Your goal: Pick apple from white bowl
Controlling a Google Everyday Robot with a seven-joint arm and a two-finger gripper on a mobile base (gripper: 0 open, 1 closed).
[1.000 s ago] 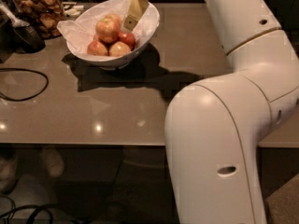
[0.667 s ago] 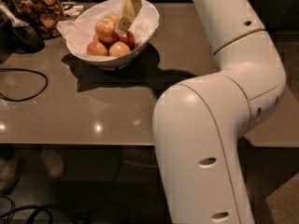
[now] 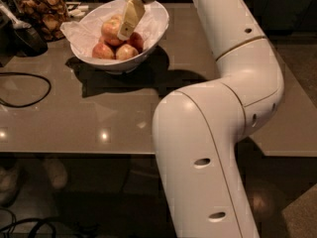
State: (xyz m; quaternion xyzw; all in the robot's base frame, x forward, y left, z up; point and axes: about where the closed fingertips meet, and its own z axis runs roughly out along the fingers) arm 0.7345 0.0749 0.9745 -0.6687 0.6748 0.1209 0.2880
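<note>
The white bowl (image 3: pixel 157 29), lined with crumpled white paper, stands at the far left of the brown table and holds several apples. The apple (image 3: pixel 110 29), yellow-orange with a pinkish blush, lies on top of the pile at the left. A deep red apple (image 3: pixel 137 41) lies at the right. My gripper (image 3: pixel 123 33) reaches down into the bowl from above, its tip against the right side of the top apple. My white arm fills the right half of the view.
A glass jar of brown snacks (image 3: pixel 42 10) stands left of the bowl, with a dark object (image 3: pixel 25 36) in front of it. A black cable (image 3: pixel 29 90) loops on the table's left side. The table's front edge (image 3: pixel 74 152) runs across the view.
My gripper has moved left and down, from over the bowl's right side to the top apple. The arm's elbow has swung left with it.
</note>
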